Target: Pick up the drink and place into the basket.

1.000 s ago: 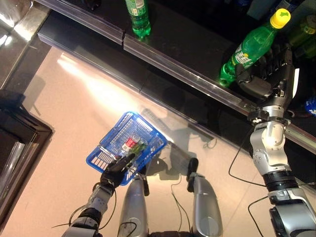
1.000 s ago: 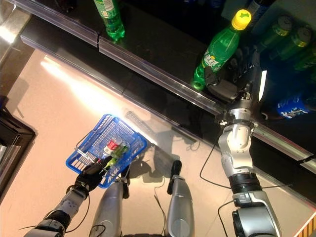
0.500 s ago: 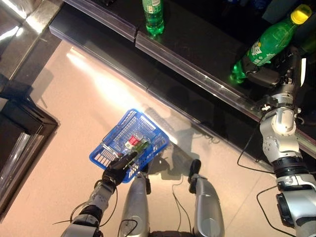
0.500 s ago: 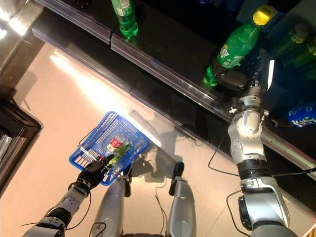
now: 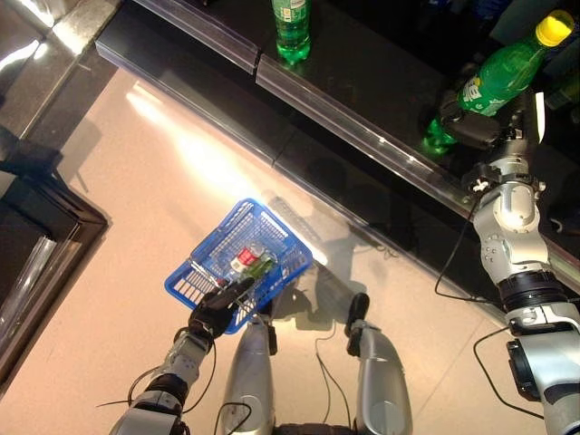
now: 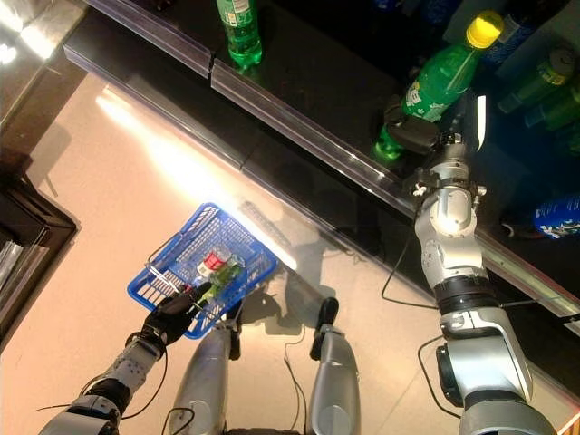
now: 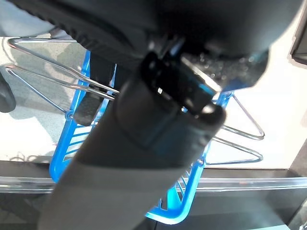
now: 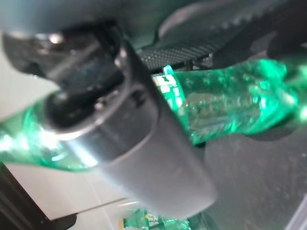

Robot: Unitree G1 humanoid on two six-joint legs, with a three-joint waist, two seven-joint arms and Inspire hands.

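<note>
The drink is a green bottle (image 5: 497, 77) with a yellow cap, leaning on the dark shelf at the upper right. My right hand (image 5: 473, 130) is closing on its lower half; in the right wrist view the thumb (image 8: 134, 139) crosses the green bottle (image 8: 230, 103). A blue wire basket (image 5: 276, 225) hangs low over the floor in front of me. My left hand (image 5: 216, 314) is shut on the basket's metal handle (image 7: 57, 72). A clear bottle with a red-and-white label (image 5: 241, 261) and a green item lie inside the basket.
A second green bottle (image 5: 292, 25) stands further left on the shelf, behind its clear front rail (image 5: 362, 136). More green bottles (image 6: 551, 86) and a blue bottle (image 6: 553, 216) sit at the far right. A dark cabinet (image 5: 41, 245) borders the floor on the left.
The camera has shifted, so the whole scene sits differently. My right hand is now closing on the green bottle, which leans a little more. The left hand and basket stay put.
</note>
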